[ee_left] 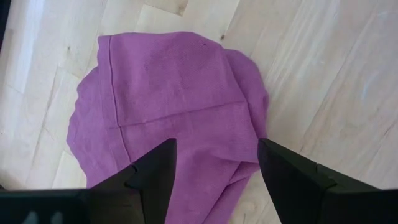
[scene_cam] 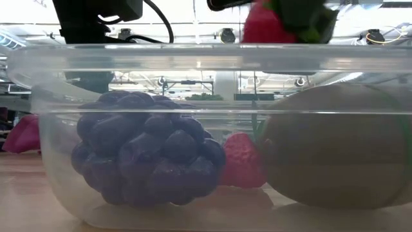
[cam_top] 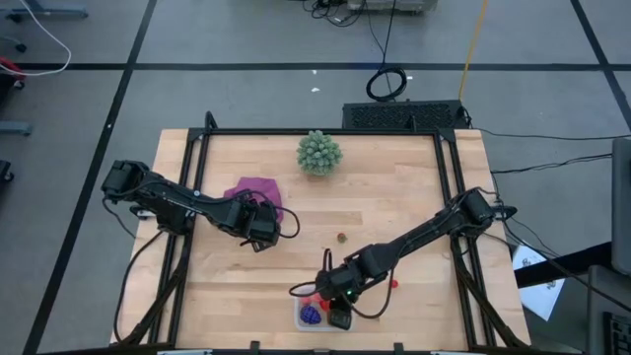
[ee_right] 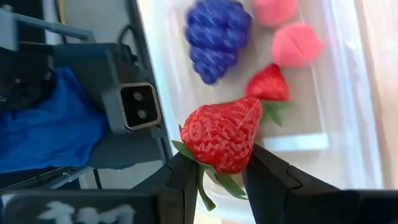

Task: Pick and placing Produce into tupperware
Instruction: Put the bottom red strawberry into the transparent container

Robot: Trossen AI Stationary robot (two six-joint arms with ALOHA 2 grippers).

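Observation:
My right gripper (ee_right: 222, 158) (cam_top: 338, 294) is over the near edge of the table, just above the clear tupperware (cam_top: 317, 316) (ee_right: 336, 93), and is shut on a red strawberry (ee_right: 222, 134) (scene_cam: 264, 22). In the tub lie a purple grape cluster (ee_right: 217, 34) (scene_cam: 145, 151), two pink pieces (ee_right: 295, 45), a small strawberry (ee_right: 267, 84) (scene_cam: 241, 161) and, in the low view, a pale oval piece (scene_cam: 335, 148). A small brown piece (cam_top: 341, 238) and a red piece (cam_top: 394, 281) rest on the table. My left gripper (ee_left: 216, 152) (cam_top: 259, 229) hovers open over the magenta cloth (ee_left: 168, 106). My right gripper pinches the strawberry between its two fingers at the wide leafy end (ee_right: 205, 152). The fingers come from above, pointing down. The berry is lifted clear above the tub, with its pointed tip away from the fingers.
A pale green bushy ball (cam_top: 319, 153) stands near the far edge. The magenta cloth (cam_top: 254, 189) lies flat left of centre. The low camera's housing (ee_right: 138, 106) sits right beside the tub at the near edge. Bare wood (cam_top: 394, 197) lies between ball, cloth and tub.

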